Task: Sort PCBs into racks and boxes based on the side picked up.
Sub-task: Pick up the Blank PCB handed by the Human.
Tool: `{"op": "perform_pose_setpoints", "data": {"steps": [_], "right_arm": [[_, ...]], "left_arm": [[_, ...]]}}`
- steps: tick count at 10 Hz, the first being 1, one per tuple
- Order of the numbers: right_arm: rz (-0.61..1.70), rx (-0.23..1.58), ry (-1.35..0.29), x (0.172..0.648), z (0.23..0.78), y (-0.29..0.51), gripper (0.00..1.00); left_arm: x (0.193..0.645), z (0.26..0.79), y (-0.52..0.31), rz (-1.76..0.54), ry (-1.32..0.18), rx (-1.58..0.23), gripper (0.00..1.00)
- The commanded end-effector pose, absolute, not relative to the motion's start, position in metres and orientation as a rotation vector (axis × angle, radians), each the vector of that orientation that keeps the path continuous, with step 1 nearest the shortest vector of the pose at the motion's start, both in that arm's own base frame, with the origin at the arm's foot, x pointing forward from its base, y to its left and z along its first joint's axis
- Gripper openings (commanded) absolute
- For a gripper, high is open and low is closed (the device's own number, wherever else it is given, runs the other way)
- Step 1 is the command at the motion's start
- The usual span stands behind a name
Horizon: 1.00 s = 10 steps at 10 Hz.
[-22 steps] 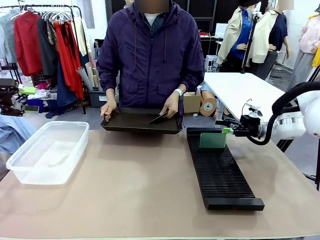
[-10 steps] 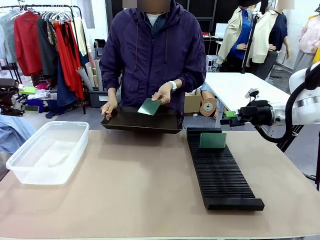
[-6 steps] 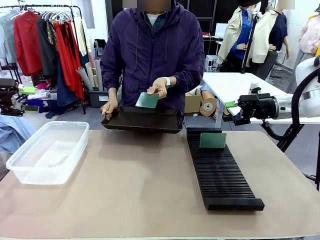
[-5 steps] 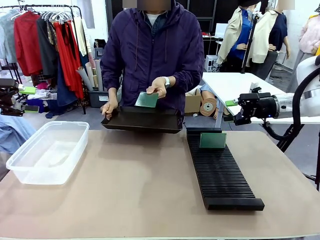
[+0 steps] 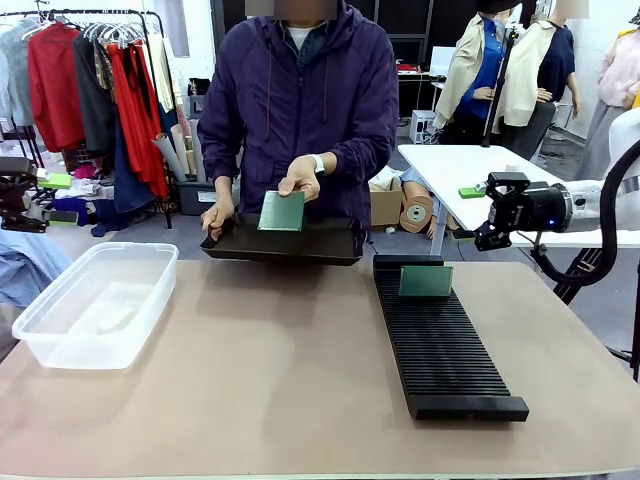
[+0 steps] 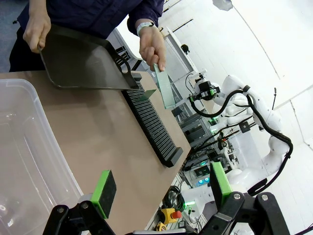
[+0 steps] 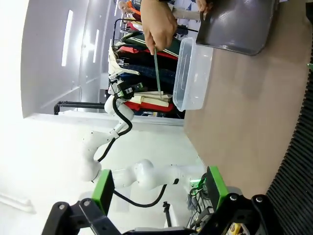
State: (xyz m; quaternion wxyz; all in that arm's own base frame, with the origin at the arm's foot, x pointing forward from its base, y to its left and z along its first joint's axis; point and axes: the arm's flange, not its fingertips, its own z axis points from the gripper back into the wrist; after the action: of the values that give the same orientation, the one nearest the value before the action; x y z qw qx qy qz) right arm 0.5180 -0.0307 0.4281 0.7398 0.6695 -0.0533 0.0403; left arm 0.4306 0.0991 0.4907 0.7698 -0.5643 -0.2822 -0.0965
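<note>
- Holding one PCB (image 5: 281, 211) by its top edge, the person's hand (image 5: 303, 177) is above the black tray (image 5: 285, 243) at the far edge of the table (image 5: 280, 380). The other hand (image 5: 216, 215) grips the tray's end.
- Second PCB (image 5: 426, 281): upright in a slot at the far end of the rack (image 5: 440, 345).
- Clear tub (image 5: 95, 303): on the left side, well apart from the rack.
- Right gripper (image 5: 478, 215): jaws spread, nothing between them, in the air to the right of the rack's far end.
- Left gripper (image 6: 161, 191): jaws spread, empty, near the tub.

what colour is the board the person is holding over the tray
Green: the PCB shows a pale green face, clearest in the front view.
</note>
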Motion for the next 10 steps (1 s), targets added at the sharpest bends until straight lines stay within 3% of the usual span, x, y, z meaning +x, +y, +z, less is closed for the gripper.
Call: {"op": "perform_pose_setpoints", "data": {"steps": [1, 10], "right_arm": [[0.067, 1.467, -0.085, 0.5141, 0.4342, -0.0322, 1.00], [0.081, 1.469, -0.113, 0.5178, 0.4281, -0.0317, 1.00]], "left_arm": [[0.4288, 0.4928, 0.0989, -0.210, -0.609, -1.232, 1.00], [0.4288, 0.4928, 0.0989, -0.210, -0.609, -1.232, 1.00]]}}
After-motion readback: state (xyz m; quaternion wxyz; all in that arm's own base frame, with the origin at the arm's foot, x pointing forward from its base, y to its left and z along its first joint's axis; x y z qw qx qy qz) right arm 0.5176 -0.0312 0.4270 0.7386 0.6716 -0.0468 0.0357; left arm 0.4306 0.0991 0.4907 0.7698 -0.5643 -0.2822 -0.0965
